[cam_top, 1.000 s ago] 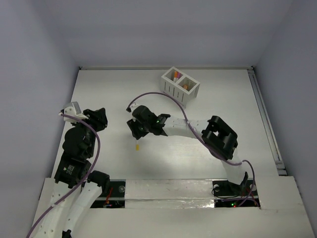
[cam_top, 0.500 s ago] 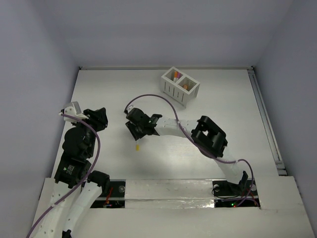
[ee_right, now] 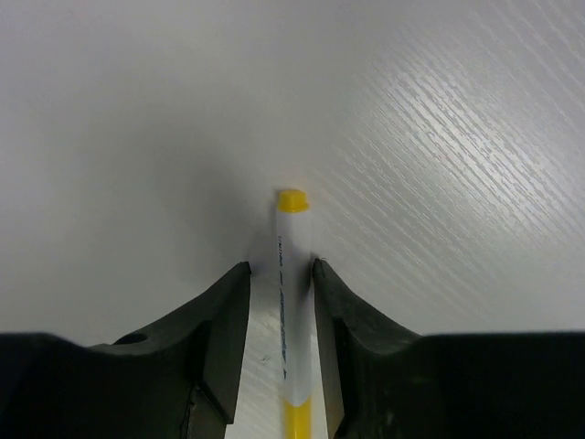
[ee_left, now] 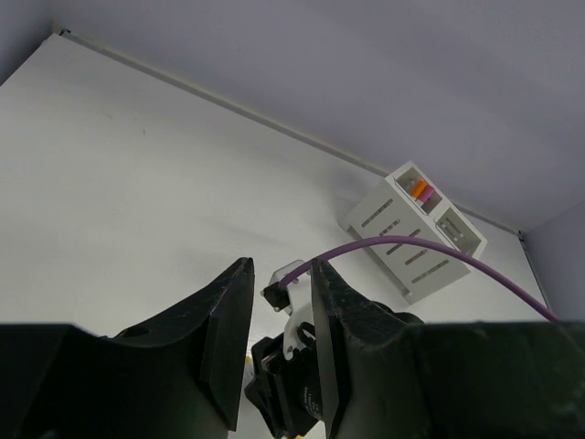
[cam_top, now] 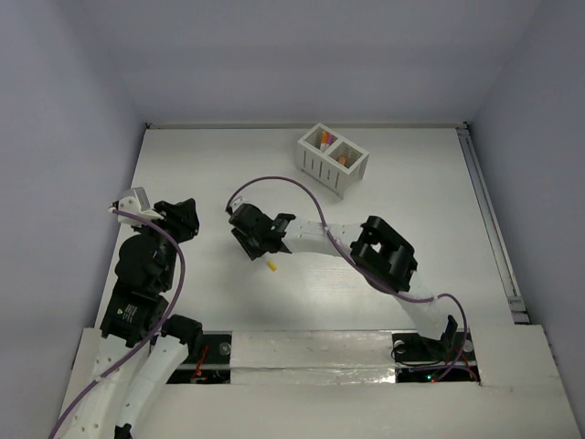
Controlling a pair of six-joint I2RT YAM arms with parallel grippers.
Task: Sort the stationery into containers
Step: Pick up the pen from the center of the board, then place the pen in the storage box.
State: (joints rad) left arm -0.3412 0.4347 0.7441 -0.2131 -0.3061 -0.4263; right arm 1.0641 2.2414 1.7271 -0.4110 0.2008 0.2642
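A thin white pen with yellow ends (ee_right: 292, 274) lies on the table, pointing away between my right gripper's (ee_right: 281, 267) fingers. The right finger touches it and a small gap shows at the left finger. In the top view its yellow end (cam_top: 271, 266) sticks out below my right gripper (cam_top: 259, 245) at mid-table. The white slatted box (cam_top: 334, 160) stands at the back with magenta and orange ends showing in its two compartments. It also shows in the left wrist view (ee_left: 416, 233). My left gripper (cam_top: 186, 216) is at the left, slightly open and empty (ee_left: 281, 271).
The right arm's purple cable (cam_top: 274, 183) arcs over the table between the gripper and the box. A metal rail (cam_top: 489, 219) runs along the table's right edge. The white walls close in the back and sides.
My right gripper has moved down a little towards the table. The pen's yellow end has swung to the right, from straight below the gripper to its lower right. The left arm has not moved.
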